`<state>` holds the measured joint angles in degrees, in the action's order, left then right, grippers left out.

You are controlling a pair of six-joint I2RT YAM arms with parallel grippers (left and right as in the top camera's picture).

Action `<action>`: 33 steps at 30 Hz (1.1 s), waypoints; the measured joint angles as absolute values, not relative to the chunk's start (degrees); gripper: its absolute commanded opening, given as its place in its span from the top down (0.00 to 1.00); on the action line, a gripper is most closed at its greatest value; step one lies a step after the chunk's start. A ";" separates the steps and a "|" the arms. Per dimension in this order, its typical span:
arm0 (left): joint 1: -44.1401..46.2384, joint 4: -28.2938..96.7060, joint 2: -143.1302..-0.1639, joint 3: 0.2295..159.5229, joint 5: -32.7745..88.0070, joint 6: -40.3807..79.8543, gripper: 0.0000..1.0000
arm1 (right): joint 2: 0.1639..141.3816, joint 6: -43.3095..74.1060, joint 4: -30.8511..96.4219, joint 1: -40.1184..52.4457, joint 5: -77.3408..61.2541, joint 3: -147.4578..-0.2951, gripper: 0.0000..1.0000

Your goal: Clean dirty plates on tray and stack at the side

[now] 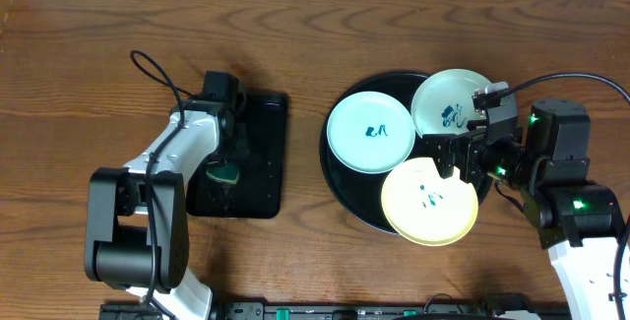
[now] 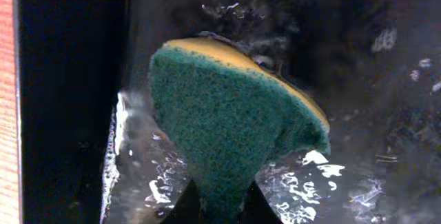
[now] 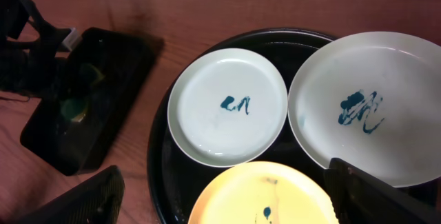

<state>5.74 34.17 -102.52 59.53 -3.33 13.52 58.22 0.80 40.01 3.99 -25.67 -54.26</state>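
Three plates lie on the large round black tray (image 1: 340, 177): a pale blue plate (image 1: 371, 134) at left, another pale plate (image 1: 448, 98) at back right, and a pale yellow plate (image 1: 429, 202) in front. All carry dark blue-green scribbles. My right gripper (image 1: 461, 158) hangs open above the yellow plate (image 3: 265, 200), empty; the other two plates (image 3: 227, 107) (image 3: 365, 103) show beyond. My left gripper (image 1: 226, 167) is shut on a green and yellow sponge (image 2: 227, 124) over the small rectangular black tray (image 1: 251, 153).
The rectangular tray's wet floor (image 2: 344, 176) glistens under the sponge. Bare wood-grain tabletop (image 1: 89, 84) surrounds both trays. Cables (image 1: 157, 74) trail from the left arm, and the right arm's body (image 1: 576, 202) fills the right edge.
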 measured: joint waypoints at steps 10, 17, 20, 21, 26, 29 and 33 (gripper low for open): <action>6.28 34.33 -95.29 59.48 2.24 13.54 0.92 | 59.90 0.80 39.79 4.14 -24.62 -54.26 0.14; 7.79 34.41 -94.94 59.48 7.68 13.54 0.92 | 67.07 0.86 34.65 8.19 -24.14 -54.28 0.29; 8.21 34.46 -94.94 59.48 8.88 13.54 0.93 | 70.61 1.63 31.38 10.02 -23.38 -54.28 0.36; 8.27 34.50 -94.94 59.48 9.02 13.54 0.92 | 71.85 2.07 30.20 10.59 -22.87 -54.28 0.38; 8.32 35.11 -94.94 59.48 9.15 13.54 0.93 | 79.15 3.53 24.38 14.02 -17.67 -54.33 0.41; 8.32 35.29 -94.94 59.48 9.15 13.54 0.93 | 84.12 5.48 22.74 15.75 -15.11 -54.33 0.43; 8.32 35.57 -94.94 59.48 9.15 13.54 0.93 | 90.19 10.00 22.65 16.43 -12.97 -54.35 0.48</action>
<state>8.32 35.57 -94.94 59.48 9.15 13.54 90.19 10.00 22.65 16.43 -12.97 -54.35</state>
